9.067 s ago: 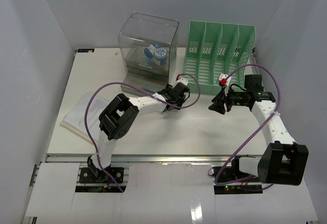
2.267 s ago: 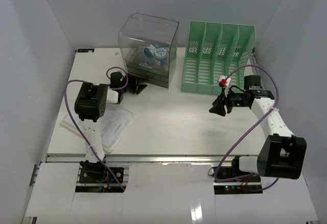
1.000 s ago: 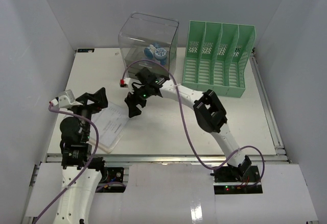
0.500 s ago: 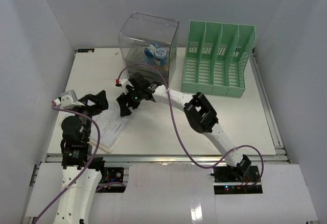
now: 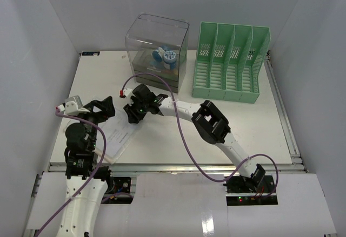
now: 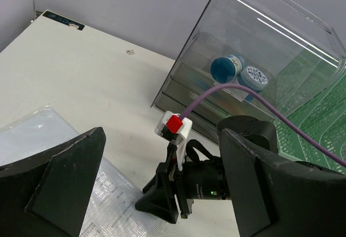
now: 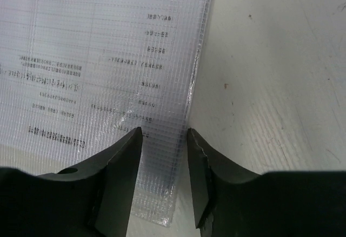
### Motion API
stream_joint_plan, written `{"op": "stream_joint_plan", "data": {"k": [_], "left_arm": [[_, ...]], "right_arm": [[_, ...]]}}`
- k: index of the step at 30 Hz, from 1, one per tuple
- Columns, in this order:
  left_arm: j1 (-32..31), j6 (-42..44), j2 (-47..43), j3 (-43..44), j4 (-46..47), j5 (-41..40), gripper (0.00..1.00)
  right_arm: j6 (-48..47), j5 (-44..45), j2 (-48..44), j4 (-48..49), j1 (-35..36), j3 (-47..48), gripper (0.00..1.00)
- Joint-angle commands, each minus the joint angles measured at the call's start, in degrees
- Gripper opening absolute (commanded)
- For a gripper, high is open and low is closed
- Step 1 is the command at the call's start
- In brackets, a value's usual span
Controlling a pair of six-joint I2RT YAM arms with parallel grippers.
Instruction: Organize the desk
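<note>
Desk [image 5: 254, 131]: white, w/ white walls [image 5: 43, 42]

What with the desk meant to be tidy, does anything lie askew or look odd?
The plastic document sleeve lies skewed to the desk's edges near the front left, partly hidden by the left arm. A blue jar also lies on its side in the clear box.

Printed lines on the sleeved sheet [image 7: 97, 80], too blurred to read
</note>
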Motion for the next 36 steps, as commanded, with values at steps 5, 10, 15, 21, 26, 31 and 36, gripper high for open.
{"op": "stream_joint_plan", "data": {"k": [5, 10, 15, 21, 26, 31, 36], "left_arm": [[-0.1, -0.4, 1.7, -0.8, -0.1, 1.9, 0.98], [-0.6, -0.8, 4.5, -1.0, 0.9, 5.7, 0.98], [-0.7, -2.2, 10.1, -0.9, 1.6, 13.0, 0.98], [-0.7, -7.3, 14.1, -2.1, 1.1, 20.6, 0.98], [-0.7, -16.0, 14.7, -7.4, 0.5, 24.1, 0.98], [-0.7, -27.0, 15.1, -12.4, -1.1, 24.8, 0.98], [-0.7, -35.1, 16.0, -16.4, -1.4, 26.9, 0.97]], "right_arm": [[0.2, 3.6, 0.5, -7.0, 0.2, -8.0, 0.2], [-0.2, 0.4, -2.7, -6.0, -1.6, -9.6, 0.08], [-0.4, -7.1, -8.2, -4.3, -5.1, -12.7, 0.08], [-0.8, -12.0, -18.8, 0.3, -10.3, -22.8, 0.08], [-7.0, -15.6, -26.7, 0.6, -16.0, -31.2, 0.08], [-11.0, -17.0, -31.9, 0.4, -20.9, -39.6, 0.08], [-14.2, -13.5, -34.7, 0.6, -23.3, -44.4, 0.08]]}}
